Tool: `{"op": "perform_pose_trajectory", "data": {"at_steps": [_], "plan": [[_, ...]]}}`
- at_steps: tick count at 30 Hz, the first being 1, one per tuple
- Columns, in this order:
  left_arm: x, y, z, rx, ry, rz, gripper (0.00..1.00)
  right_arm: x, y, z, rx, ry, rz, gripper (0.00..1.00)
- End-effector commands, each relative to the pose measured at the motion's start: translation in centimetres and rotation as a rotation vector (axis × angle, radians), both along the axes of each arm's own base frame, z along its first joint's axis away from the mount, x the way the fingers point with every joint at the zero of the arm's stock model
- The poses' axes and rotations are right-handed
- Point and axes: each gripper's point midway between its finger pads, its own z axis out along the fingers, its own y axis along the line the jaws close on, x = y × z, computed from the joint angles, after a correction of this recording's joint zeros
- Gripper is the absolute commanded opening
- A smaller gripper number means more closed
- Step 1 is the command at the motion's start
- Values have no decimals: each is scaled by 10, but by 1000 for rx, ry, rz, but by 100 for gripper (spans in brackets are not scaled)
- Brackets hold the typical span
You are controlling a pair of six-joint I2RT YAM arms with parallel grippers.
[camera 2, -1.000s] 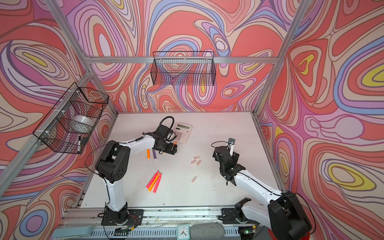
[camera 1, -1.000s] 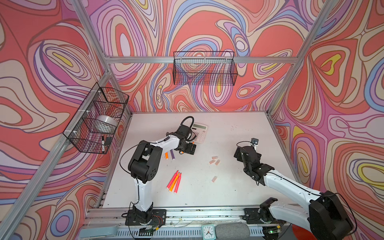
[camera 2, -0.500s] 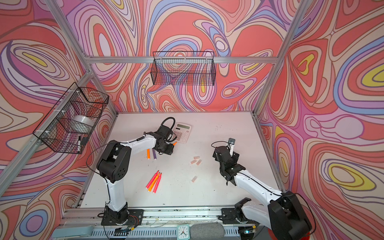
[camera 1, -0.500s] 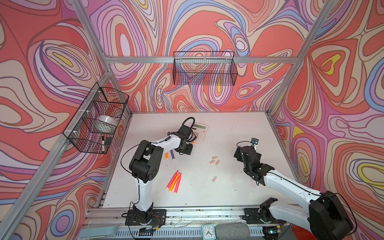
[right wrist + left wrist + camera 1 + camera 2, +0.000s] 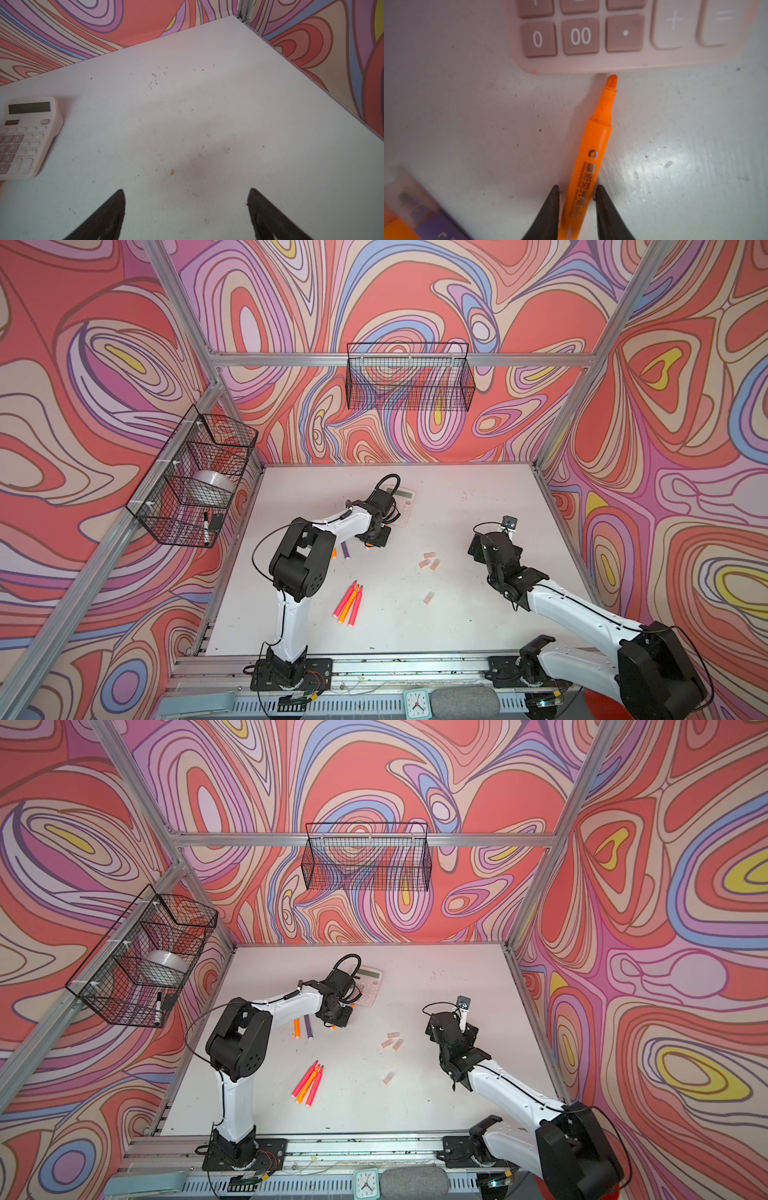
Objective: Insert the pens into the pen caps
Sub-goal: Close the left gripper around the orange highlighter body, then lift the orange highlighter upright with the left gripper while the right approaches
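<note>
An orange pen (image 5: 593,158) lies on the white table with its tip just short of the calculator (image 5: 612,31). My left gripper (image 5: 577,187) is shut on the pen's barrel, one finger against each side; in a top view it (image 5: 376,537) sits low by the calculator. Another orange pen (image 5: 333,553) and a purple pen (image 5: 345,551) lie beside the left arm. A translucent cap (image 5: 409,193) seems to cover the purple pen's end. Three more pens (image 5: 349,605) lie together nearer the front. Three pen caps (image 5: 430,562) cluster mid-table, and one (image 5: 429,597) lies apart. My right gripper (image 5: 187,190) hangs open over bare table.
The calculator (image 5: 401,499) lies behind the left gripper. A wire basket (image 5: 195,481) on the left wall holds a tape roll and a black-capped marker. Another basket (image 5: 409,377) hangs on the back wall. A small clock (image 5: 415,703) stands at the front rail.
The left gripper's jaws have closed in from wide open onto the orange pen beside the calculator. The right arm has not moved.
</note>
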Motion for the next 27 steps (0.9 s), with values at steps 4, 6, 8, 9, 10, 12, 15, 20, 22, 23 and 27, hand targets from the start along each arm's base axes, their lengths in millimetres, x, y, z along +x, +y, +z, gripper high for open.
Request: {"op": "perform_pose_trajectory", "data": {"at_steps": [4,6,8,9,10,12,15,20,22,23,27], "plan": [[-12,16,-19,91,81,8,16,1,-1,2,1,-8,-2,94],[-11,17,-18,96,80,9,13,1,0,2,3,-7,3,94],[-11,16,-17,91,79,7,9,0,-1,2,2,-8,0,94],[-11,16,-17,90,77,8,8,0,-1,2,3,-9,1,94],[-12,16,-17,88,78,7,7,0,-1,2,2,-9,0,94],[-12,14,-14,76,71,6,7,0,-1,3,5,-14,0,94],[-12,8,-5,28,58,-1,5,-1,-2,3,7,-17,-2,94],[-18,0,19,-51,6,-10,5,-2,-2,4,9,-22,-1,94],[-20,-4,31,-83,-30,-20,4,-2,-2,4,11,-24,-4,94],[-21,-4,37,-93,-54,-27,4,-2,-3,4,10,-23,-4,94],[-19,-6,59,-116,-152,-41,0,-3,-2,4,10,-24,-2,94]]}}
